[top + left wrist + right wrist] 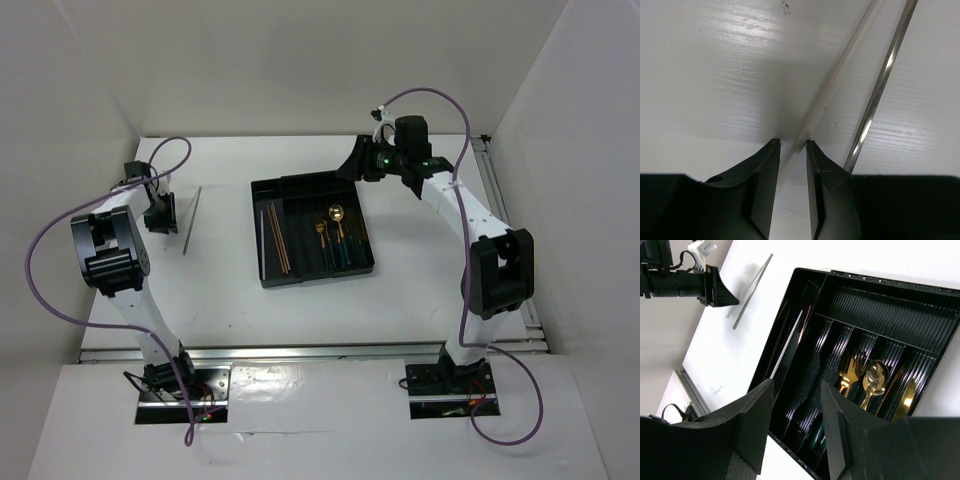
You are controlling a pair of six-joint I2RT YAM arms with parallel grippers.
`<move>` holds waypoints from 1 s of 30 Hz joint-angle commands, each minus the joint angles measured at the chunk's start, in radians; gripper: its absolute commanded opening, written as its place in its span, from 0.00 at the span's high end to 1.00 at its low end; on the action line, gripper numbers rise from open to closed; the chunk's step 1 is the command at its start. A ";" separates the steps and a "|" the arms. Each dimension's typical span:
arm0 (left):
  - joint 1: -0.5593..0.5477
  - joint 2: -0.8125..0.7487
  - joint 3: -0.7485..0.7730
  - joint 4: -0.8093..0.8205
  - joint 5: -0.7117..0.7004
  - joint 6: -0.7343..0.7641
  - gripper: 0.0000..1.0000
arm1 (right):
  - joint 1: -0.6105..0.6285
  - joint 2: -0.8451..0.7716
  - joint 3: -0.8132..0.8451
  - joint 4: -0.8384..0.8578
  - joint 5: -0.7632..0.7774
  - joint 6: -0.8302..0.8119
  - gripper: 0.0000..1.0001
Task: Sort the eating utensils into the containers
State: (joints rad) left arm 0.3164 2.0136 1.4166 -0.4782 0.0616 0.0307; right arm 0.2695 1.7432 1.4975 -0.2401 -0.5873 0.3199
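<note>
Left gripper is low over the worktop near the far-left corner. In its wrist view the fingers stand a narrow gap apart with bare table between them, holding nothing. The loose silver chopstick lies flat on the table just to the right of it, between the left edge and the tray, and is not touched. In the wrist view that chopstick runs diagonally past the right finger. Its lower end is hidden behind the finger and its upper end is cut off by the frame. A pale strip runs toward the finger gap; I can't tell what it is.

Right gripper hovers over the tray's far-right corner, jaws partly open and empty.

The black tray sits mid-table, toward the far edge. The copper chopsticks lie in the long left compartments. In the right wrist view they show only as faint reddish glints, and a second silver chopstick lies in there with them. The fork, spoon and knife are in the narrow slots on the right. Their gold heads are clear, but the dark handles are cut off by the right finger and the frame edge. From above, how many handles are in those slots is hard to count.
</note>
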 commanded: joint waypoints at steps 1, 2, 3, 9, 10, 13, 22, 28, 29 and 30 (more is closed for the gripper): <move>-0.016 0.068 -0.008 -0.048 0.031 0.018 0.60 | -0.007 0.001 0.000 0.042 -0.003 -0.008 0.50; -0.016 0.068 -0.008 -0.048 0.030 0.018 0.61 | -0.007 0.001 0.000 0.042 -0.003 -0.008 0.50; -0.016 0.077 -0.008 -0.048 0.030 0.027 0.63 | -0.007 0.001 0.000 0.042 -0.003 -0.008 0.50; -0.016 0.086 -0.028 -0.048 0.021 0.037 0.87 | -0.007 0.001 0.000 0.033 -0.003 -0.018 0.50; -0.016 0.086 -0.028 -0.048 0.021 0.037 0.96 | -0.007 0.001 0.000 0.033 -0.003 -0.018 0.50; -0.016 0.086 -0.028 -0.048 0.030 0.037 1.00 | -0.007 0.001 -0.010 0.033 -0.003 -0.027 0.50; -0.016 -0.170 -0.064 -0.063 0.135 -0.029 1.00 | -0.007 -0.043 -0.049 0.033 0.006 -0.036 0.50; -0.016 -0.369 0.018 -0.129 0.349 -0.221 1.00 | -0.007 -0.085 -0.079 0.033 0.044 -0.067 0.51; -0.016 -0.398 0.006 -0.129 0.384 -0.257 1.00 | -0.007 -0.096 -0.089 0.033 0.056 -0.067 0.51; -0.016 -0.426 -0.011 -0.106 0.455 -0.326 1.00 | -0.007 -0.096 -0.089 0.033 0.057 -0.077 0.51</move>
State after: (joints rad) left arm 0.3027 1.7023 1.3796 -0.5816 0.3241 -0.1318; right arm 0.2695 1.7214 1.4162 -0.2432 -0.5606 0.2821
